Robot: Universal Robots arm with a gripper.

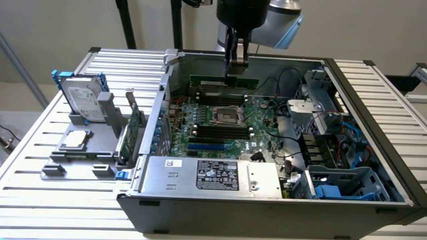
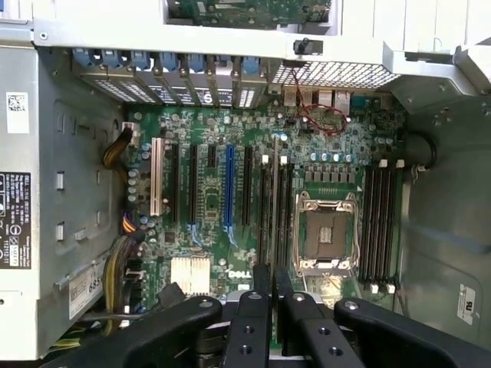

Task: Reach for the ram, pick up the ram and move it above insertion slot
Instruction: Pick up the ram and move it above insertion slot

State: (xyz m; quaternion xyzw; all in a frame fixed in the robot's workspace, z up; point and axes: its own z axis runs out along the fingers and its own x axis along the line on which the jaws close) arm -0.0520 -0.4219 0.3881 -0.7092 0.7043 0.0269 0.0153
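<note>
Right now the gripper (image 1: pixel 236 64) hangs above the open computer case (image 1: pixel 373 150), over its middle. Its two dark fingers (image 1: pixel 231 52) are drawn nearly together, pinching the ram (image 1: pixel 223 82), a long green stick held level and on edge. The stick hovers well above the memory slots (image 1: pixel 215 96) at the near side of the processor socket (image 1: pixel 226 116), clear of the board (image 1: pixel 257 142) below it. In the wrist view the gripper (image 2: pixel 273 285) shows with its fingers almost touching, and the thin edge of the ram (image 2: pixel 275 207) runs straight out from between them, lying over the dark slots (image 2: pixel 265 207) beside the socket (image 2: pixel 326 234). Outside the case, on the exterior view's left, a hard drive (image 1: pixel 83 102) stands upright in a grey holder (image 1: pixel 83 150) on the slatted table (image 1: pixel 27 175), well apart from the arm.
</note>
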